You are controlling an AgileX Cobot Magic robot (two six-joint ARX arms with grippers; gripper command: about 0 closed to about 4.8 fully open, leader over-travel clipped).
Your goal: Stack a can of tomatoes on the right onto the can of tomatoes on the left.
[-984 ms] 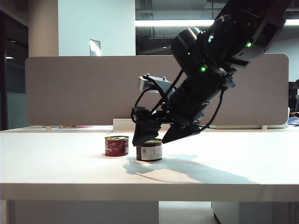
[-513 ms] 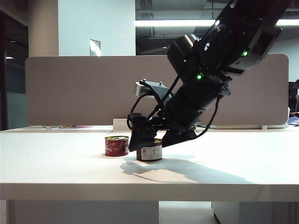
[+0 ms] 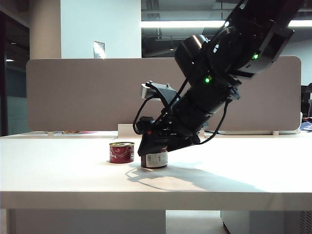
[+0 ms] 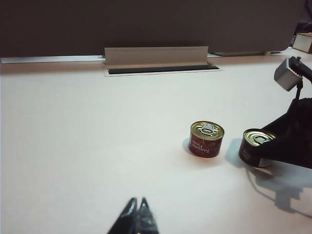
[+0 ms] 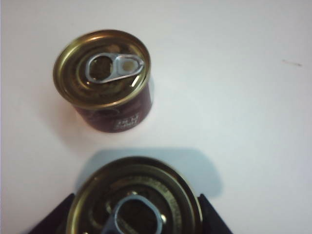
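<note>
Right tool (image 3: 155, 146) lowered, fingers now pressing right can (image 5: 134, 200); left tool (image 4: 138, 220) shut, idle.

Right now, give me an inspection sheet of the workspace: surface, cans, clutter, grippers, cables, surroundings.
Surface: white table, bare apart from the cans.
Job's things: left can upright, lid on; right can upright beside it, apart, not yet stacked.
Clutter: nothing seen.
Grippers: right gripper down over the right can, fingers flanking it, grip not confirmed; left gripper shut, away from the cans.
Cables: black cable looped along the right arm.
Surroundings: grey divider panel behind the table.
</note>
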